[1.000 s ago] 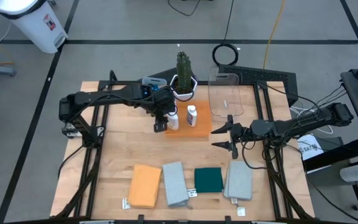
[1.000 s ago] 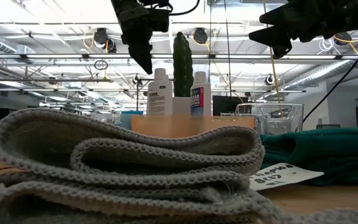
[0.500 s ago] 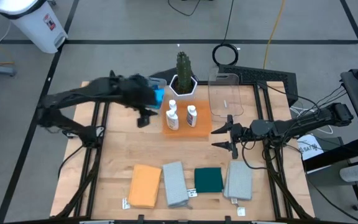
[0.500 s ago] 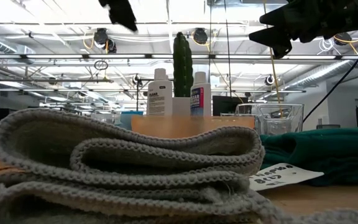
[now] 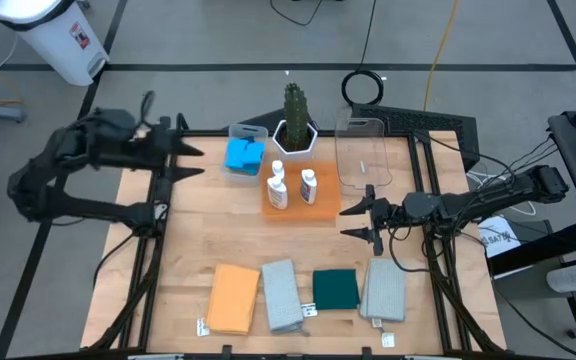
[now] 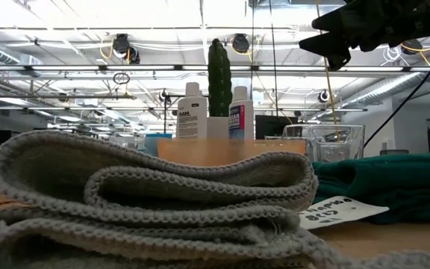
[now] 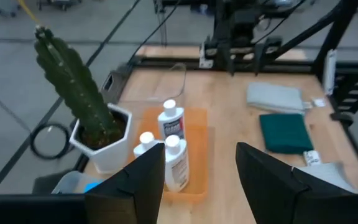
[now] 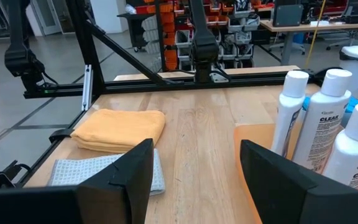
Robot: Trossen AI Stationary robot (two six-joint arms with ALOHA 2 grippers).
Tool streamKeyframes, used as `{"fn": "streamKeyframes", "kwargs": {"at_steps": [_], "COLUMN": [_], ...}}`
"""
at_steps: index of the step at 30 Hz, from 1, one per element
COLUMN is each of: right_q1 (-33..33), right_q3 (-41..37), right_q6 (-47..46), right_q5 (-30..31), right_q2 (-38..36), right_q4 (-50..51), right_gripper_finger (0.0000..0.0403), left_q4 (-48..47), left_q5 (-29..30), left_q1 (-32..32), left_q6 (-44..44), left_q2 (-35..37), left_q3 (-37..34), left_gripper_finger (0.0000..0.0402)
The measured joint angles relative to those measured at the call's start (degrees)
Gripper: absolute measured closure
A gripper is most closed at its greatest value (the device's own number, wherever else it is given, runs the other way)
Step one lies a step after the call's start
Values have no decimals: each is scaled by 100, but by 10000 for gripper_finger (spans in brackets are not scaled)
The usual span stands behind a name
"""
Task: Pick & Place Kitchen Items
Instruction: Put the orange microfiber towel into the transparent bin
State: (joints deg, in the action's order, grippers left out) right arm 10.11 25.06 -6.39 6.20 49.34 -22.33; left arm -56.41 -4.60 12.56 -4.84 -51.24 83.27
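Three white labelled bottles (image 5: 277,192) stand upright on the flat orange tray (image 5: 318,207); they also show in the left wrist view (image 7: 175,163) and the right wrist view (image 8: 324,132). Blue sponges (image 5: 243,155) lie in a small clear bin. Orange (image 5: 233,298), grey (image 5: 281,295), dark green (image 5: 336,289) and grey (image 5: 384,290) folded cloths lie flat in a row near the front edge. My left gripper (image 5: 194,161) is open and empty over the table's far left edge. My right gripper (image 5: 360,220) is open and empty, right of the tray.
A cactus (image 5: 294,108) in a white hexagonal pot stands behind the tray. A tall clear bin (image 5: 363,150) stands at the far right. Bare wood (image 5: 218,225) lies between the tray and the cloths. A white waste bin (image 5: 53,35) stands on the floor.
My left gripper has drawn back from over the orange tray toward the table's left edge, rising out of the low view. The blue sponges and the bottles that it covered now show. My right arm has kept still.
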Motion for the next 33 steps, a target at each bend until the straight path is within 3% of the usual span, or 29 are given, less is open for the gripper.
{"fn": "streamKeyframes", "kwargs": {"at_steps": [19,27,33], "right_q1": [0,0,0], "right_q3": [0,0,0], "right_q6": [-2,-82,-193], "right_q5": [0,0,-2], "right_q2": [0,0,0], "right_q4": [-7,-7,-7], "right_gripper_finger": [193,193,193], "left_q4": [2402,3948,4264], "left_q5": [-46,-279,-291], "left_q1": [0,-79,-150], "left_q6": [357,381,247], "left_q2": [2742,3575,4039], "left_q3": [-4289,-5784,-6527], "left_gripper_finger": [199,199,199]}}
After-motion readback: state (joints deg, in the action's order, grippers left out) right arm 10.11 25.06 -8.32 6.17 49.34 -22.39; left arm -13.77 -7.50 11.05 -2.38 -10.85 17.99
